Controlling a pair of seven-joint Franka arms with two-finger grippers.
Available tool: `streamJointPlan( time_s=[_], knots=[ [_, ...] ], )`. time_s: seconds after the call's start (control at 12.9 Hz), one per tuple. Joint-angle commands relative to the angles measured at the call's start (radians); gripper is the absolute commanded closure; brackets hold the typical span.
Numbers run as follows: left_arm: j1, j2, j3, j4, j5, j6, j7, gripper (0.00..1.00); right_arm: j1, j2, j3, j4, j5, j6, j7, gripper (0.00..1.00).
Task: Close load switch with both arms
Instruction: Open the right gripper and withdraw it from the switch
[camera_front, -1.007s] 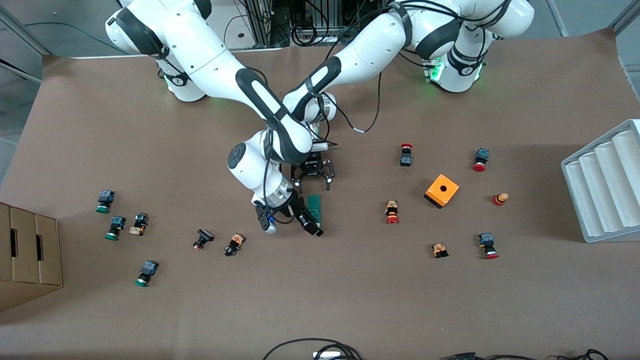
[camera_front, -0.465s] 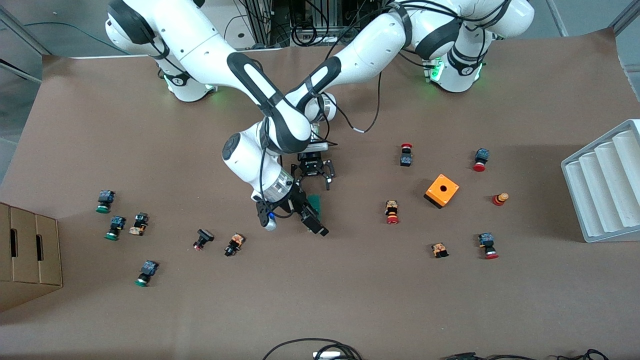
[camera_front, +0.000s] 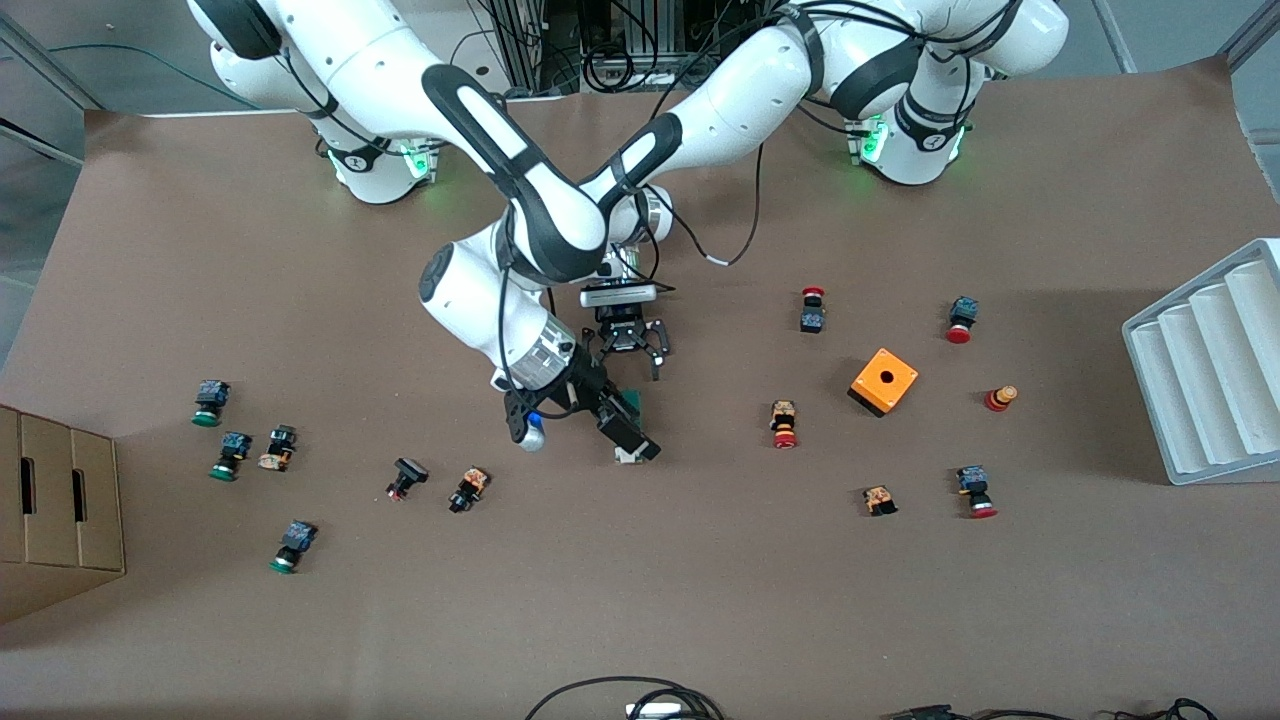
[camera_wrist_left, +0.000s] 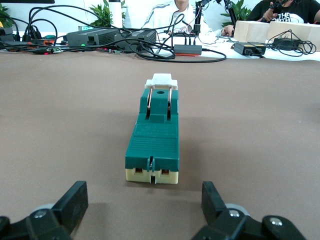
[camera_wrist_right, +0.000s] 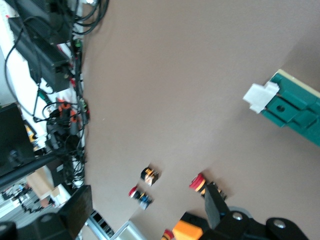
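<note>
Load switch (camera_wrist_left: 152, 137), the narrow green plastic block with a white tab at one end and a cream base at the other, lies flat on the brown paper-covered table (camera_front: 700, 600) mid-table. Nothing grips it.

Left gripper (camera_front: 628, 345) sits low at the switch's cream end, on the side toward the arm bases, lined up with its long axis. Black fingers (camera_wrist_left: 70, 202) spread wide, one each side of that end, not touching in the left wrist view.

Right gripper (camera_front: 622, 425) is up over the switch, hiding most of it in the front view; only a green edge and the white tab show past its fingertip. Its fingers are fully apart and empty. In the right wrist view the tab end sits well clear of the finger (camera_wrist_right: 215, 205).

Orange square box with a round hole (camera_front: 884, 381) lies toward the left arm's end, well apart from both grippers. Small red-capped push button (camera_front: 784, 424) sits between that box and the switch.
</note>
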Motion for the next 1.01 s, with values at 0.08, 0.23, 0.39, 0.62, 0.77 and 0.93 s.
streamJointPlan(
  time_s=[0.08,0.23,0.39,0.62,0.77,0.93],
  knots=[
    [-0.003,0.081,-0.003,0.063,0.019,0.065,-0.033,0.0,-0.086,-0.118,0.001,-0.039,-0.049,-0.147,-0.003,0.0],
    [-0.003,0.081,-0.003,0.063,0.019,0.065,-0.033,0.0,-0.152,-0.164,0.001,-0.034,-0.227,-0.272,-0.002,0.0],
    [-0.003,0.081,-0.003,0.063,0.019,0.065,-0.033,0.0,-0.198,-0.203,0.001,-0.033,-0.342,-0.383,-0.002,0.0],
    [0.003,0.064,-0.006,0.067,0.004,0.067,0.021,0.0,-0.259,-0.237,-0.001,-0.028,-0.44,-0.503,-0.003,0.0],
    [0.015,0.037,-0.009,0.067,-0.068,0.07,0.134,0.0,-0.302,-0.255,-0.001,-0.013,-0.574,-0.593,-0.012,0.0],
    [0.019,0.017,-0.009,0.072,-0.123,0.078,0.238,0.0,-0.329,-0.267,0.001,0.019,-0.731,-0.682,-0.018,0.0]
  ],
)
